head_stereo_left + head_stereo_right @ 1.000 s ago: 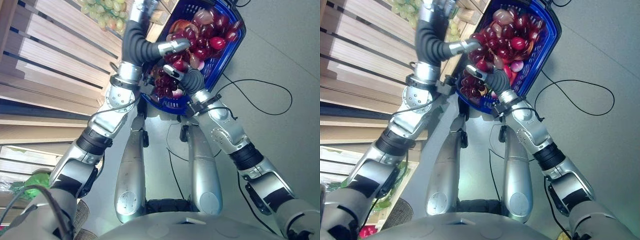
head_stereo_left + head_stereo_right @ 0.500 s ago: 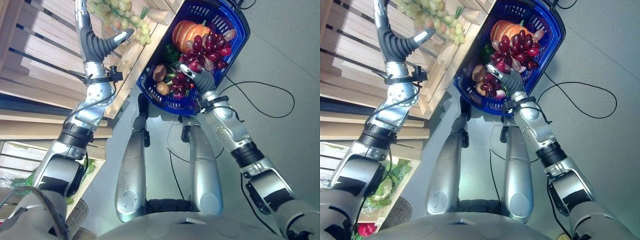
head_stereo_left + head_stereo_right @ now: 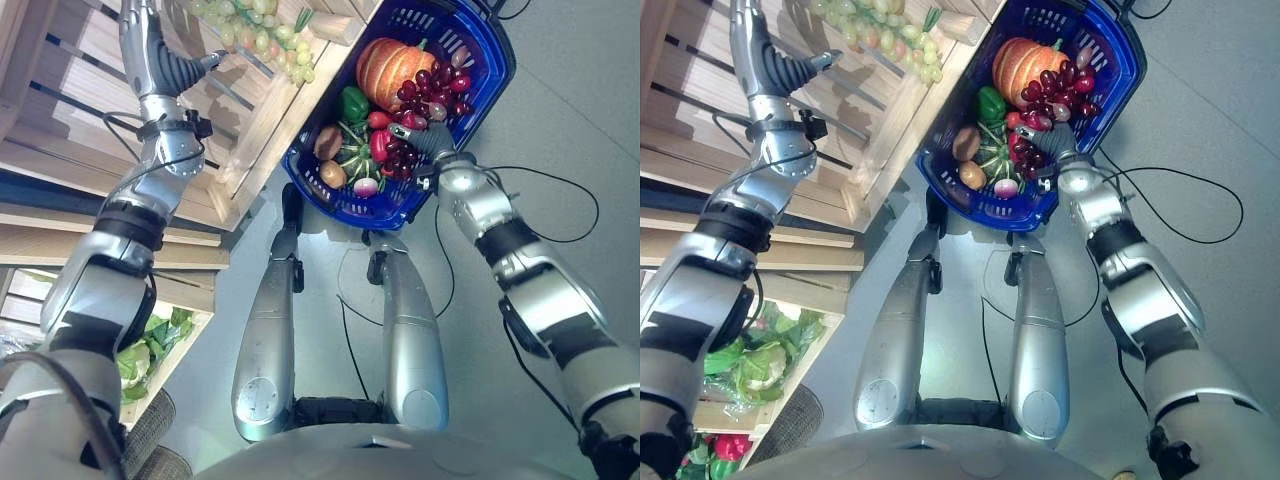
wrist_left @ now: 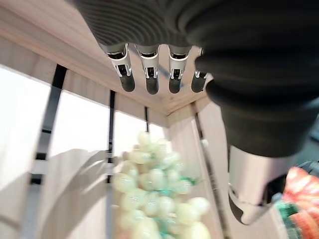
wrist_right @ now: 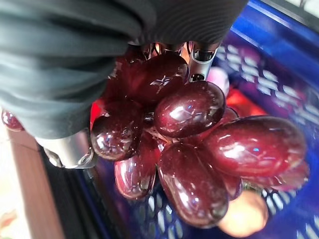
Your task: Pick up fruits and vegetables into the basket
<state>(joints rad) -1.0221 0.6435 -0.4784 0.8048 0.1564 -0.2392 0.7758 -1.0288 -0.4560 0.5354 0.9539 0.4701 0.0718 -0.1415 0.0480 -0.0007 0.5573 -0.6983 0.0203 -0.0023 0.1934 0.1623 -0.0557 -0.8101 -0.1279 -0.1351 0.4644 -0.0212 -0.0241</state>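
Glossy dark-red grapes (image 5: pixel 199 149) clutched in right hand (image 3: pixel 420 137) over blue mesh basket (image 3: pixel 490 70); left hand (image 4: pixel 149 69) slack.

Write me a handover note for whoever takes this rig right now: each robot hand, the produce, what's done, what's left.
Left robot hand: open, fingers straight, holding nothing, up at the wooden crate by the green grapes.
Right robot hand: inside the blue basket, curled round a red grape bunch.
Done: pumpkin and green pepper lie in the basket.
Left: let go of the red bunch, then fetch the green grapes, likely with the left robot hand.
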